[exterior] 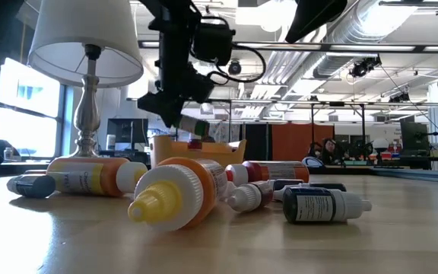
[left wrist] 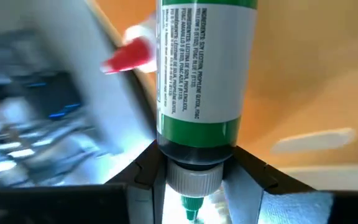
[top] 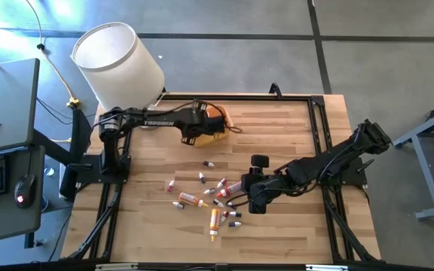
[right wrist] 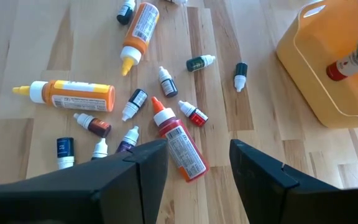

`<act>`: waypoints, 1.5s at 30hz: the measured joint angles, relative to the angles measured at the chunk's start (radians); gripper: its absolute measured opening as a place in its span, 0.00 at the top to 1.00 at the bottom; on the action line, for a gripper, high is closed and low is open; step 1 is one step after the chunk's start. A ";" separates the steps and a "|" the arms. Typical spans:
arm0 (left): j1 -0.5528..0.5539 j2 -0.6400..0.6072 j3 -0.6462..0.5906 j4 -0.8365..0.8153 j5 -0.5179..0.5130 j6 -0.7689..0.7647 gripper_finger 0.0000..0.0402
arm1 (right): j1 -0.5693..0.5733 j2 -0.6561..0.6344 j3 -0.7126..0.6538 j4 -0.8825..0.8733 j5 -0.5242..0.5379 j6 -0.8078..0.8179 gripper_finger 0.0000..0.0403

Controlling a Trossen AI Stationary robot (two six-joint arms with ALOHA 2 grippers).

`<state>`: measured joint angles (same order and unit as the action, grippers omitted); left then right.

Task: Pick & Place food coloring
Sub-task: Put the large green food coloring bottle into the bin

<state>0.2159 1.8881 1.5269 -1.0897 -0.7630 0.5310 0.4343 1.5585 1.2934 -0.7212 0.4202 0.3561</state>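
Observation:
Several small food coloring bottles (top: 213, 197) lie on their sides, scattered on the wooden table, with two bigger orange-labelled ones (right wrist: 73, 94) among them. My right gripper (right wrist: 197, 155) is open and hovers over this pile, above a red bottle (right wrist: 180, 140); it shows in the high view too (top: 253, 197). My left gripper (top: 211, 120) is over the orange tray (top: 218, 126) near the far edge, shut on a green-labelled bottle (left wrist: 204, 68). A red-capped bottle (left wrist: 126, 56) lies in the tray. My left gripper pinches the green-labelled bottle between its two fingers at the neck end (left wrist: 194, 158), just under the label, with the green tip toward the wrist. The bottle's body points away past the fingertips. It is lifted clear, tilted above the tray (exterior: 196, 125).
A white-shaded lamp (top: 119, 64) stands at the table's far left corner, close to the tray. A black frame rail (top: 319, 128) runs around the table. Bare wood lies on the near side of the pile (top: 277, 237).

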 joint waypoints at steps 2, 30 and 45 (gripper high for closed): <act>-0.030 0.000 0.000 -0.011 -0.090 0.021 0.72 | 0.000 0.000 0.000 0.000 0.000 0.000 0.59; -0.061 -0.003 -0.320 0.069 -0.426 0.433 0.71 | 0.000 0.000 0.000 0.016 0.000 0.006 0.59; -0.046 -0.002 -0.321 0.237 -0.444 0.728 0.65 | 0.000 0.000 0.001 0.052 -0.004 -0.077 0.59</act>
<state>0.1703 1.8862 1.2057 -0.8524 -1.2068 1.2587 0.4343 1.5585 1.2945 -0.6687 0.4164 0.2796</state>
